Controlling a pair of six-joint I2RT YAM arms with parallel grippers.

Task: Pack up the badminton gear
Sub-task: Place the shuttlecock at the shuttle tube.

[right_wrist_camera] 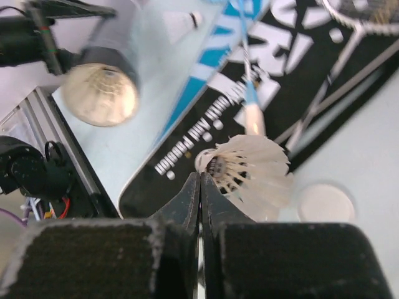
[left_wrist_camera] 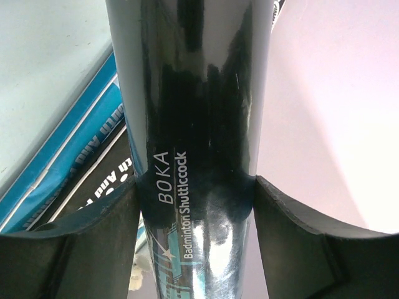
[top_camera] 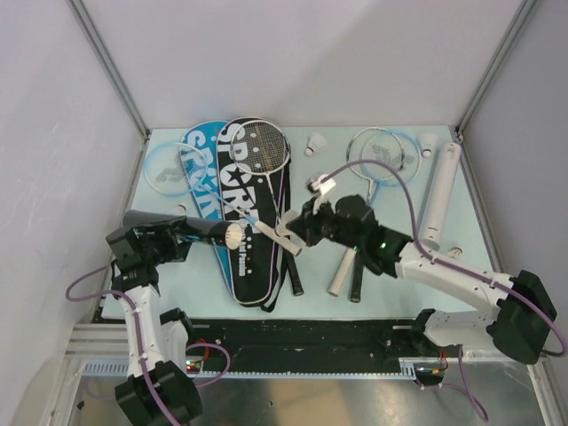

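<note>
Left arm folded close to its base, forearm lying across the worktop (top_camera: 206,286); left end effector (left_wrist_camera: 196,215) clamped on the black tube (top_camera: 209,232), a pad pressed to each side of the glossy wall just below the print "BOKA Badminton Shuttlecock". The tube is held roughly level above the worktop's left side, its open pale mouth facing right. Right arm stretched from the right corner toward the centre, wrist tipped down; right end effector (right_wrist_camera: 199,180) with its fingers pressed together, tips pointing toward the tube mouth but apart from it. A white feather shuttlecock (right_wrist_camera: 252,171) sits right at the fingertips, skirt toward them and cork pointing away; whether a feather is pinched cannot be told. Beneath it lies the black cover (top_camera: 250,266), lettered "SPORT", overlapping the blue cover (top_camera: 200,169) to its left; a racket (top_camera: 262,146) rests on the black one. A white disc (right_wrist_camera: 324,202) lies just right of the shuttlecock. At the far right lie a second racket (top_camera: 383,151) and the white tube (top_camera: 441,195), with two loose shuttlecocks (top_camera: 315,142) along the far edge
</note>
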